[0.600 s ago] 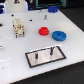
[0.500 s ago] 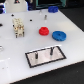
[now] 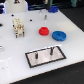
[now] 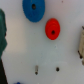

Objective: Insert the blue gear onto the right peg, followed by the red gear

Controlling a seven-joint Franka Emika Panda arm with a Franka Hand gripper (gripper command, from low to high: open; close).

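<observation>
The blue gear (image 3: 59,36) lies flat on the white table, to the exterior view's right of the red gear (image 3: 44,31). Nearer the camera sits the grey plate (image 3: 56,56) with a black border and two thin upright pins. The right peg (image 3: 50,50) is bare. The wrist view looks down on the blue gear (image 4: 33,10), the red gear (image 4: 52,28) and two small dark spots on the table (image 4: 57,69). A dark blurred shape (image 4: 2,35) at that picture's edge may be part of my gripper; the fingers cannot be made out.
A small wooden block structure (image 3: 18,27) stands to the exterior view's left of the red gear. A small dark piece (image 3: 45,16) and a blue object (image 3: 52,8) sit at the far side of the table.
</observation>
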